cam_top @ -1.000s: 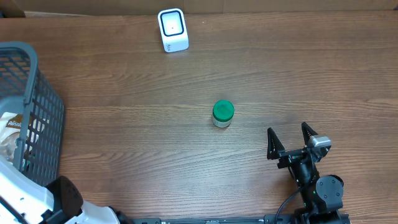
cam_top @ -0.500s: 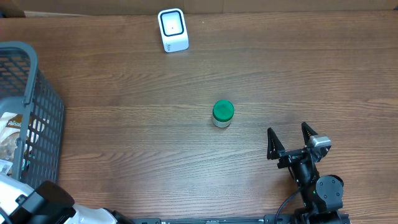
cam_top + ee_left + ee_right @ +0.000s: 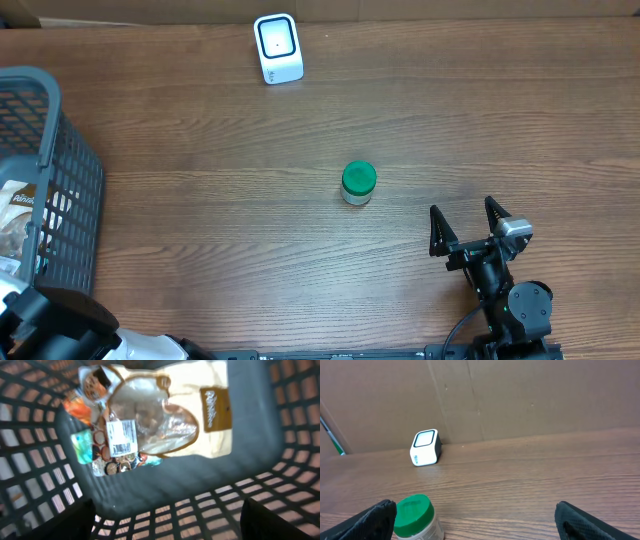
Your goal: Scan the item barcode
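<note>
In the left wrist view I look down into a grey mesh basket [image 3: 287, 455]. In it lies a cream and clear snack bag [image 3: 200, 415] with a white barcode label [image 3: 121, 437] facing up. My left gripper [image 3: 167, 527] hangs open above the bag and touches nothing. A green-lidded jar [image 3: 358, 183] stands upright mid-table. The white scanner [image 3: 277, 47] sits at the far edge. My right gripper [image 3: 462, 215] rests open near the front right, with the jar [image 3: 415, 517] just beyond its left finger.
The basket [image 3: 50, 120] fills the left end of the table, and my left arm [image 3: 60, 325] covers its near end. Colourful packets [image 3: 82, 445] lie under the bag. A cardboard wall [image 3: 520, 395] stands behind the scanner [image 3: 425, 447].
In the overhead view my left arm has shifted left and lower over the basket's near end. The right arm, jar and scanner have not moved.
</note>
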Tool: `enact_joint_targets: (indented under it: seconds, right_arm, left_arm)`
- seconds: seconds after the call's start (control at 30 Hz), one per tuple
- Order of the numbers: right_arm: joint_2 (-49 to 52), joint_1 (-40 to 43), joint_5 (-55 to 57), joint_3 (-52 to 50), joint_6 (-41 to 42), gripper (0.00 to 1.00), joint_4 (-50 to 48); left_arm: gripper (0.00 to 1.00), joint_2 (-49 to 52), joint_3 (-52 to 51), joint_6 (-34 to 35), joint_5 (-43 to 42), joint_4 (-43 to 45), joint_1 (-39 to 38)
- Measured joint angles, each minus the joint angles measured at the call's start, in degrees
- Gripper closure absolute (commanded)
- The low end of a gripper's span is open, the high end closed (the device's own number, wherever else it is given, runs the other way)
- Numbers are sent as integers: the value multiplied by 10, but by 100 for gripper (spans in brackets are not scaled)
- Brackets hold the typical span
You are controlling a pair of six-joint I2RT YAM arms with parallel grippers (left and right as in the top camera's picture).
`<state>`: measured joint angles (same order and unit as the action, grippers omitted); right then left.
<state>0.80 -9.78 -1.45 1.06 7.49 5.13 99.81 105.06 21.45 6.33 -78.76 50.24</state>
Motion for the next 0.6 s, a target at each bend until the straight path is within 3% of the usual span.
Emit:
enact_joint_targets:
  seconds: [0.27, 0.6]
  right_arm:
    - [0, 0, 0, 0, 0, 0, 0]
    - [0, 0, 0, 0, 0, 0, 0]
  left_arm:
    - [19, 0, -117, -58, 4, 123, 0]
    - [7, 1, -260, -209, 8, 286, 0]
